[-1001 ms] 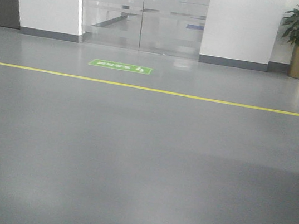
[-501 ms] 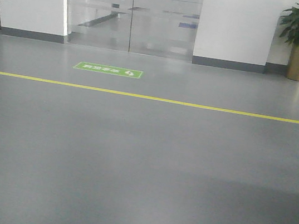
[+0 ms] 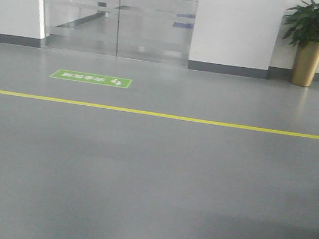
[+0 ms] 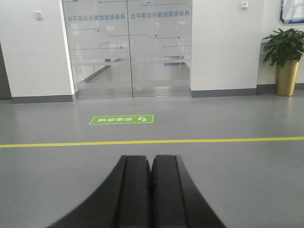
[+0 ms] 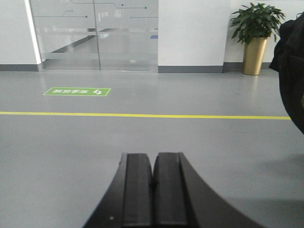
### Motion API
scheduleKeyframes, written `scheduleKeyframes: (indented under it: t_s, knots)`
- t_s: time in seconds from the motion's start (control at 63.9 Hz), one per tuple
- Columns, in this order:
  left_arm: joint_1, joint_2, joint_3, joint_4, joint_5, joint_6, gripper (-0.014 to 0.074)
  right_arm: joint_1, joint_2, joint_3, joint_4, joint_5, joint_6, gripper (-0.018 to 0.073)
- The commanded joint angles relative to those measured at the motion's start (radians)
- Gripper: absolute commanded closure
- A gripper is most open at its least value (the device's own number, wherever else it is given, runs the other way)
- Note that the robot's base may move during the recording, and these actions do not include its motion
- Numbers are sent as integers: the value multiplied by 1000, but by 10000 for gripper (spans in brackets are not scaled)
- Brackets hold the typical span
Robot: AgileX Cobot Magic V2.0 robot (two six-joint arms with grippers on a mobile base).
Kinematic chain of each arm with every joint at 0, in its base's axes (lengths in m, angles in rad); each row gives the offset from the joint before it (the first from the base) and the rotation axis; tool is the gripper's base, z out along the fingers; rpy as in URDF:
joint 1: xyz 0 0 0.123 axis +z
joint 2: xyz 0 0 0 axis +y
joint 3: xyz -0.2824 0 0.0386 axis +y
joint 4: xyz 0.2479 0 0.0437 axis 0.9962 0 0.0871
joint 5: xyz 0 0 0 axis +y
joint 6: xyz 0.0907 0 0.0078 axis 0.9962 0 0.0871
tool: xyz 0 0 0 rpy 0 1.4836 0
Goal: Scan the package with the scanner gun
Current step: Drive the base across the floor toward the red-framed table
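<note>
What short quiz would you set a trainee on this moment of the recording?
1. True or false: the package is in view.
2. The left gripper and right gripper are: A both open; B both shut; C holding the scanner.
3. What stands by the wall, beyond the yellow line, at far right?
Key: 1 false. 2 B. 3 a potted plant.

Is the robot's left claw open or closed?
Shut. The left gripper has its two black fingers pressed together with no gap, and nothing is held between them.
</note>
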Motion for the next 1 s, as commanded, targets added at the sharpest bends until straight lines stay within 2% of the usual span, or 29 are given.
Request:
scheduleKeyframes:
  t_s: [0.0,0.985]
  knots:
    - [-3,-4,-4,-1,-17,-8,708,3,-4,0,-7,-22,0,712]
    - [-3,-4,-4,-1,-17,-8,708,8,-4,0,-7,-22,0,712]
